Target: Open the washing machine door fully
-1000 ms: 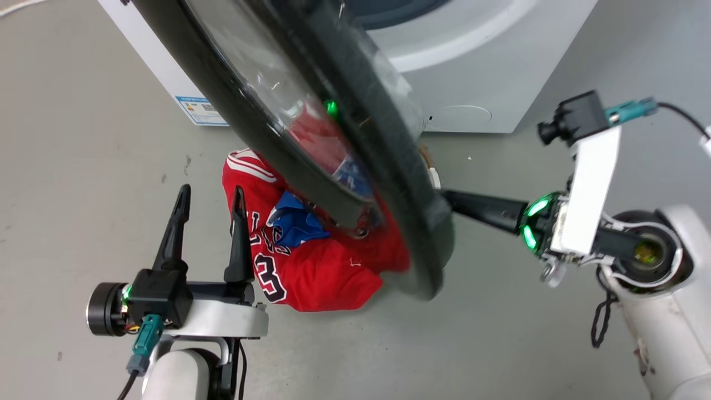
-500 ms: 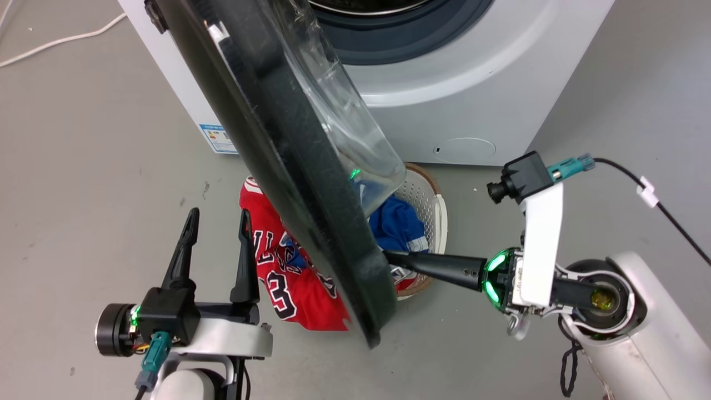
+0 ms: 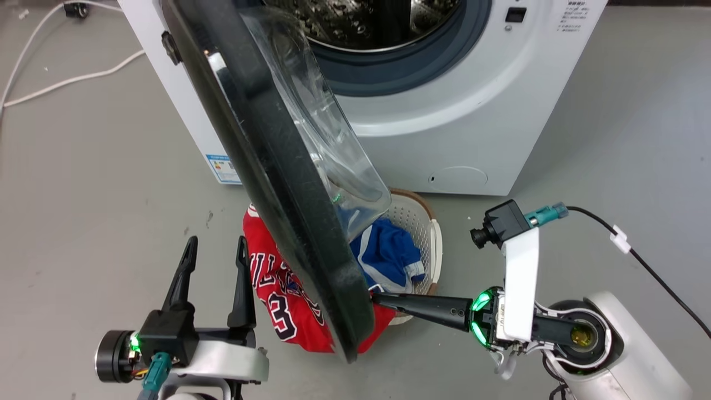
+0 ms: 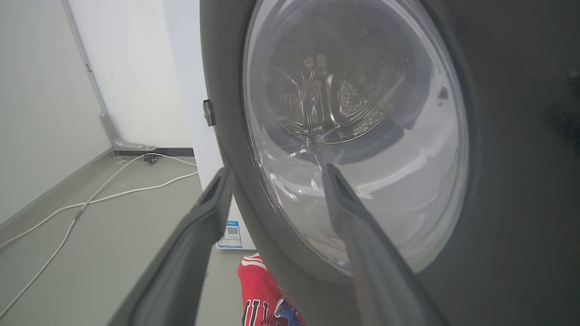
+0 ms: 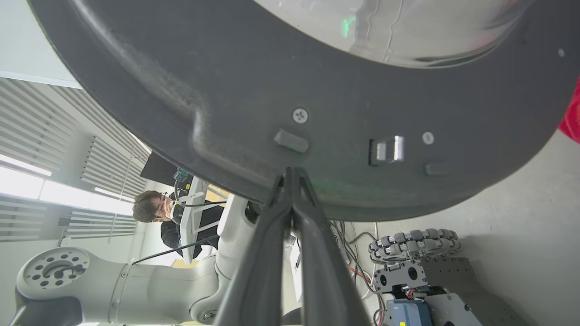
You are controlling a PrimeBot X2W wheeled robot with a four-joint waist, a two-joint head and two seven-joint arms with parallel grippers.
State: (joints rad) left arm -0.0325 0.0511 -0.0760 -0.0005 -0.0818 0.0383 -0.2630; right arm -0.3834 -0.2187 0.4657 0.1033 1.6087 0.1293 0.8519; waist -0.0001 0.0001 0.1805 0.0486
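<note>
The white washing machine [image 3: 444, 139] stands at the top of the head view, its steel drum [image 3: 361, 22] exposed. The glossy black washing machine door [image 3: 278, 183] is swung out edge-on toward me, its clear glass bowl [image 3: 333, 150] bulging to the right. My right gripper [image 3: 373, 298] is shut, and its tips press on the door's inner rim [image 5: 226, 81] near the latch [image 5: 387, 149]. My left gripper [image 3: 215, 250] is open at the lower left, on the door's outer side. In its wrist view, that gripper [image 4: 276, 171] faces the door glass [image 4: 362, 136], holding nothing.
Under the door, a white perforated laundry basket [image 3: 430, 222] holds a blue garment [image 3: 389, 255]. A red jersey [image 3: 272, 278] spills from it onto the grey floor. White cables [image 3: 66, 83] lie at the left. A person [image 5: 156, 213] and my wheeled base [image 5: 414, 242] show behind the door.
The door has swung wider toward my left, and my shut right gripper has followed its lower rim. The camera has also shifted, bringing the drum into view. The left gripper stays open.
</note>
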